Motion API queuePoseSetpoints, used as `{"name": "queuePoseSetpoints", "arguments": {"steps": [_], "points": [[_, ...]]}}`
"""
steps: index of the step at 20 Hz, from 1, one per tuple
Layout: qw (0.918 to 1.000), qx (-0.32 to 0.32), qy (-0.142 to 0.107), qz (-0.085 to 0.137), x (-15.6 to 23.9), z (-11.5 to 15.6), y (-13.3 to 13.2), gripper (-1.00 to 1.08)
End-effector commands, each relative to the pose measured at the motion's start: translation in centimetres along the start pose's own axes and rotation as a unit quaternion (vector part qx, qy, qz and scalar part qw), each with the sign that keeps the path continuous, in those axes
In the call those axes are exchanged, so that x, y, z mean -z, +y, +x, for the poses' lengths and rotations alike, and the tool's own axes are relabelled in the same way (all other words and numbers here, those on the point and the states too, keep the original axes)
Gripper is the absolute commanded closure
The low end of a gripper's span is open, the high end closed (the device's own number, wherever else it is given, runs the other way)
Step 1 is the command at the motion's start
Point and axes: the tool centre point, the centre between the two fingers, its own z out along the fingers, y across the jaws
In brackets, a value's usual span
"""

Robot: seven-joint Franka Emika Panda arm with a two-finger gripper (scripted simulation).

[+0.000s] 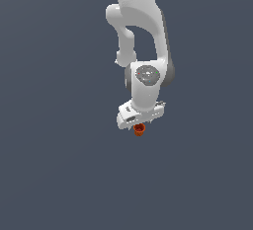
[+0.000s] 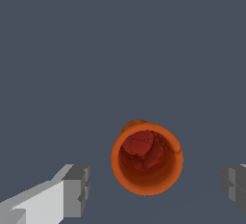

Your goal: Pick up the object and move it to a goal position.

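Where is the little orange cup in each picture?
Exterior view: the orange cup sits just under the white gripper, near the middle.
Wrist view: the cup shows its open mouth, between the two grey fingertips.
Shared landmark: the gripper above the cup.

The white, jointed Panda arm (image 1: 141, 36) reaches down from the far side, wrist pointing straight downward. Its white two-fingered gripper (image 2: 156, 189) hangs spread wide, grey finger pads (image 2: 77, 189) well apart, clasping nothing.
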Motion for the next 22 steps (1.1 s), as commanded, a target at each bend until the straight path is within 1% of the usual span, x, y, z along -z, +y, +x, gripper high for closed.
{"name": "queuePoseSetpoints", "arguments": {"steps": [1,6,14,19,20,22], "points": [[1.0,0.005,0.001,0.0,-0.2,0.1,-0.1,-0.92],[1.0,0.002,0.0,0.0,-0.7,0.0,-0.1,-0.92],[1.0,0.004,0.0,0.001,-4.5,-0.1,-0.2,-0.92],[1.0,0.005,0.001,0.001,-5.2,0.1,-0.1,-0.92],[1.0,0.005,0.001,0.001,-5.2,0.1,-0.1,1.08],[1.0,0.005,0.001,0.001,-5.2,0.1,-0.1,1.08]]}}
